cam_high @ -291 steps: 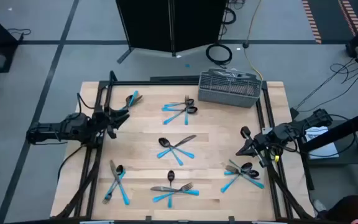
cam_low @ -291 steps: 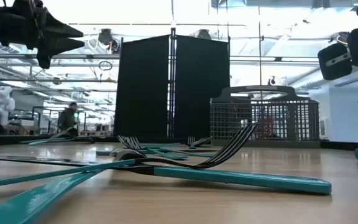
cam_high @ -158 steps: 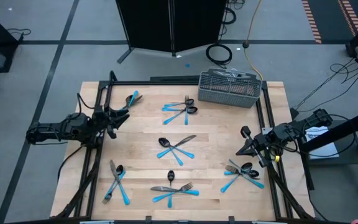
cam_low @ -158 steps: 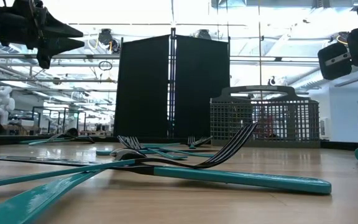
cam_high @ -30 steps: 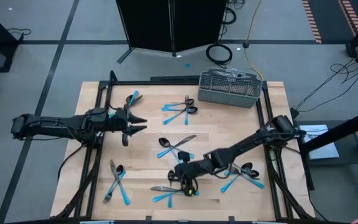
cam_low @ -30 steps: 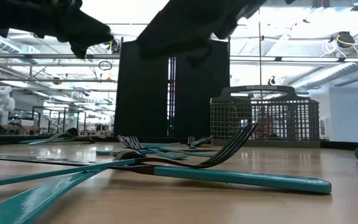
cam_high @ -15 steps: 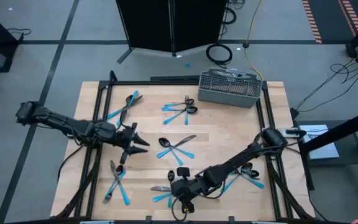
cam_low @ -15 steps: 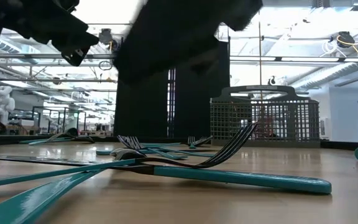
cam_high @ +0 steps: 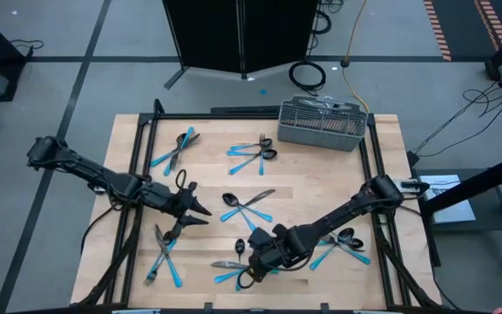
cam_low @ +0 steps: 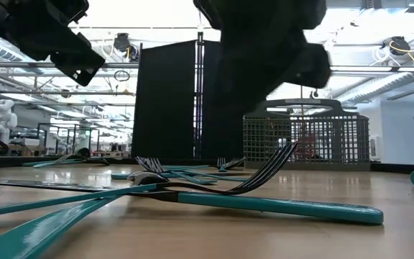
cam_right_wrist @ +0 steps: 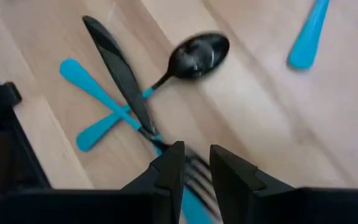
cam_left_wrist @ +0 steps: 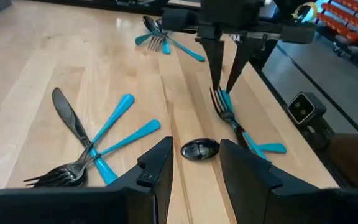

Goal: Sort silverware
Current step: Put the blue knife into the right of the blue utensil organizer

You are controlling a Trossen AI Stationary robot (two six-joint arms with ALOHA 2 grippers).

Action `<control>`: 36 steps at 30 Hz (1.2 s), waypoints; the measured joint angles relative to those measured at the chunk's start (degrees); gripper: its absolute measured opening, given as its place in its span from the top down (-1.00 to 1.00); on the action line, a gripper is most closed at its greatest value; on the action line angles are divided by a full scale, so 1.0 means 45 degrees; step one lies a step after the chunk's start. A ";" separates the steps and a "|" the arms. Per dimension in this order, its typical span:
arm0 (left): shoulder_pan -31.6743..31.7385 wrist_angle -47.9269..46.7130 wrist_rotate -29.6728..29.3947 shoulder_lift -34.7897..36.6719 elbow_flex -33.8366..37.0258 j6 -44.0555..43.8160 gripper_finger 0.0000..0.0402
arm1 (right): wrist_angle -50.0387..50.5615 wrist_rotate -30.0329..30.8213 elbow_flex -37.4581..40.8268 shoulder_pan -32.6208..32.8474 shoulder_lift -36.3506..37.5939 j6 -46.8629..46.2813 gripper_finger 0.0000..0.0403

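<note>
Right end effector (cam_right_wrist: 193, 167) slightly apart above fork (cam_right_wrist: 194, 186); left end effector (cam_left_wrist: 196, 163) apart, empty, over spoon (cam_left_wrist: 200, 149).

I'm working in what looks like a large robotics lab or industrial hall: a wooden table (cam_high: 303, 187) stands on a grey tiled floor (cam_high: 59, 52) with loose cables (cam_high: 308, 74) and striped hazard tape (cam_high: 438, 26). Behind it, high ceiling trusses (cam_low: 157, 66), a black partition (cam_low: 192, 101) and a white humanoid figure (cam_low: 2, 119).

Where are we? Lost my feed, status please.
Left pincer open, empty, above spoon. Right pincer open, empty, over front fork pile. Silverware all on table, basket untouched. Nothing blocking.
</note>
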State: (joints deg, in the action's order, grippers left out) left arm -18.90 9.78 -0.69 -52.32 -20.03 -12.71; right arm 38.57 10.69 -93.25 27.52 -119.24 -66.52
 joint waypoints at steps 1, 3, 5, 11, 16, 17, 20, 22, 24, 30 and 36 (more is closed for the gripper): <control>0.0000 -0.0005 0.0000 -0.0055 0.0000 0.0000 0.36 | -0.0171 -0.0137 0.0000 0.0047 0.0000 -0.0080 0.64; 0.0000 0.0001 0.0000 -0.0157 0.0000 0.0009 0.36 | -0.0885 -0.0370 0.0004 0.0206 0.0000 0.0833 0.64; 0.0000 0.0003 0.0000 -0.0221 0.0000 0.0010 0.36 | -0.1563 -0.0370 0.0005 0.0484 0.0000 0.2191 0.64; 0.0000 0.0005 0.0000 -0.0267 0.0000 0.0015 0.36 | -0.1856 -0.0445 0.0000 0.0861 -0.0210 0.2914 0.64; 0.0000 0.0029 -0.0009 -0.0267 0.0000 -0.0010 0.36 | -0.0750 -0.1213 0.0005 0.1011 -0.0771 0.2995 0.64; 0.0000 0.0029 -0.0028 -0.0262 0.0000 -0.0014 0.36 | -0.0630 -0.1391 0.0005 0.1042 -0.0851 0.3044 0.64; 0.0000 0.0044 -0.0131 -0.0262 0.0000 -0.0015 0.36 | -0.0448 -0.1537 0.0012 0.1099 -0.0967 0.3320 0.64; 0.0000 0.0044 -0.0340 -0.0262 0.0000 -0.0015 0.36 | -0.0343 -0.1350 0.0015 0.1098 -0.0960 0.3410 0.64; 0.0000 0.0044 -0.0486 -0.0262 0.0000 -0.0015 0.36 | -0.0158 -0.1266 0.0015 0.1096 -0.0952 0.3414 0.64; 0.0000 0.0039 -0.0627 -0.0271 0.0000 -0.0017 0.36 | 0.0149 -0.1338 0.0010 0.1104 -0.1175 0.3414 0.64; 0.0000 0.0039 -0.0627 -0.0276 0.0000 -0.0019 0.36 | -0.0112 -0.1109 0.0005 0.0925 -0.1365 0.3720 0.64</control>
State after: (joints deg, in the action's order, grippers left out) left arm -18.90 9.96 -3.51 -53.56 -20.03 -12.80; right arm 38.07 5.70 -93.23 31.69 -125.38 -49.78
